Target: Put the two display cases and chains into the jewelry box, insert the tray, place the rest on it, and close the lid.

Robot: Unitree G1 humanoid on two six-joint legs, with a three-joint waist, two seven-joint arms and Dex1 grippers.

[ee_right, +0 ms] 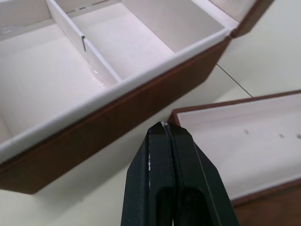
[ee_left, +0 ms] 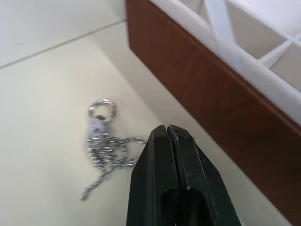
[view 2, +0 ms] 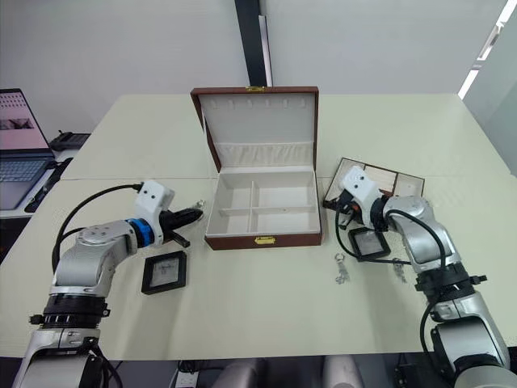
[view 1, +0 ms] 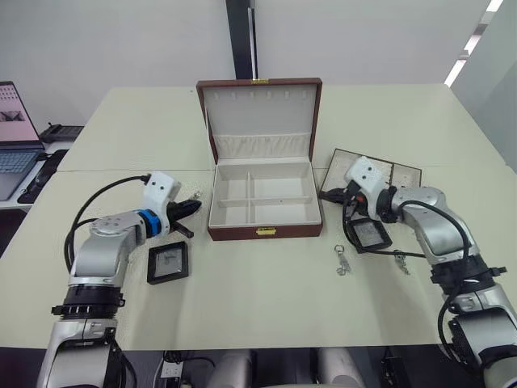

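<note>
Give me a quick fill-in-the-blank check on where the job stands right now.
1. The reddish-brown wooden jewelry box has its lid ____.
2. The box's cream compartments are ____.
3. The left claw is ____, beside a silvery chain on the table.
4. One black-framed display case lies by the ____ arm.

Missing words: open; empty; shut; left

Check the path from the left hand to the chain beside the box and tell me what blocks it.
Nothing visible blocks it. The left hand, fingers shut and empty, hovers right next to the chain, which lies loose on bare table just outside the jewelry box wall. The wooden wall stands close beside the chain, not between them.
</note>
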